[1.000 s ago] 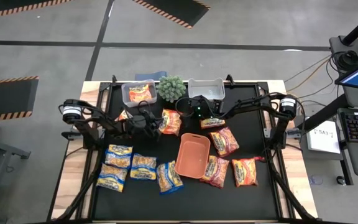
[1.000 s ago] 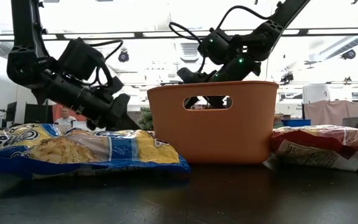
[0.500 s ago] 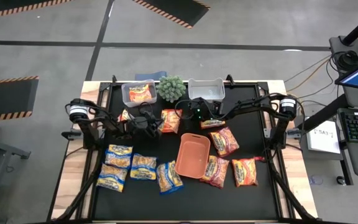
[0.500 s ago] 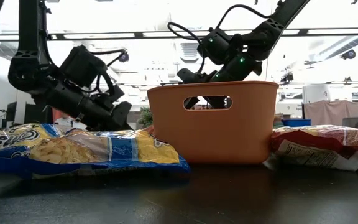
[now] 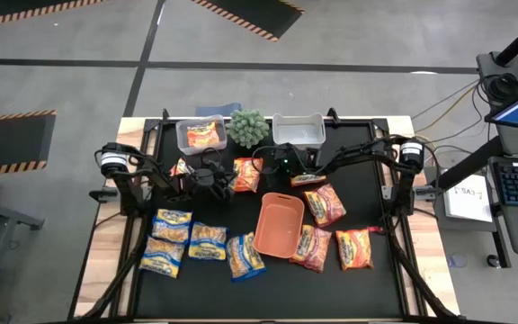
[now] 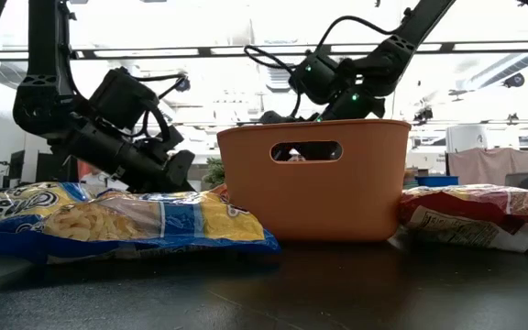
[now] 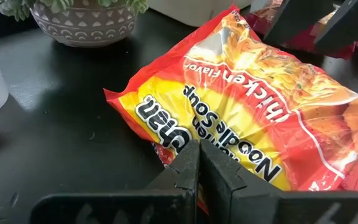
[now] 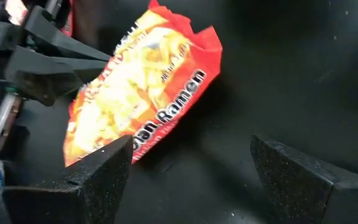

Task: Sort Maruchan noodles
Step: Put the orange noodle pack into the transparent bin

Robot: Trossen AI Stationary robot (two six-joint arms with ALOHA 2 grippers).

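Observation:
An orange noodle packet (image 5: 245, 174) lies between my two grippers, in front of the potted plant (image 5: 248, 126). My left gripper (image 5: 227, 179) has come at it from the table's left and is shut on its edge (image 7: 197, 149). My right gripper (image 5: 272, 165) hovers open just right of the packet, fingers spread wide above it (image 8: 191, 143). Another orange packet (image 5: 202, 135) lies in the left clear bin. Several yellow-and-blue packets (image 5: 187, 241) lie flat near the left front. Several dark red packets (image 5: 325, 204) lie at the right. My left gripper pinches the orange packet's long edge (image 7: 166, 149) between its two shut fingers. It slants down from the table's left side. That edge is raised a little, and the rest of the packet (image 8: 142, 87) lies on the table.
An orange plastic tray (image 5: 280, 223) stands at the middle front and fills the low view (image 6: 312, 179). An empty clear bin (image 5: 297, 129) sits at the far edge, right of the plant. One more orange packet (image 5: 180, 166) lies under the left arm.
My left gripper has edged toward the orange packet and levelled a little. My right gripper has drawn back slightly toward the right and up; its fingers no longer show through the tray's handle slot in the low view. The packet has shifted a little.

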